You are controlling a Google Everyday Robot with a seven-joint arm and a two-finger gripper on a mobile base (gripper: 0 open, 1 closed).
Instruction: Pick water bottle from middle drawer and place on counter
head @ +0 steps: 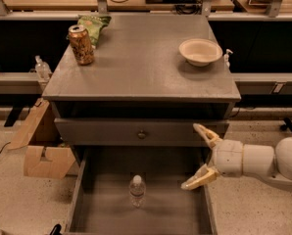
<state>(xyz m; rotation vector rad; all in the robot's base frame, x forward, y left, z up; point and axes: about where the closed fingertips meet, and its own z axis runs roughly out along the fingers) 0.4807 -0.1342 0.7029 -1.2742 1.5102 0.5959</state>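
Gaping wide and gripping nothing, cream fingers (207,135) of the white-armed gripper (191,156), at centre right of the frame, by the right wall of the pulled-out wide grey wooden middle drawer (78,196). Standing upright on that floor at lower centre, left of the gripper and apart from it: small clear plastic water bottle (136,191). Above, grey drawer front (111,131) with round knob. Higher still, flat matte grey counter (141,65), bearing brown patterned drinks can (81,44) and green snack bag (96,23) upper left, cream round bowl (200,51) upper right.
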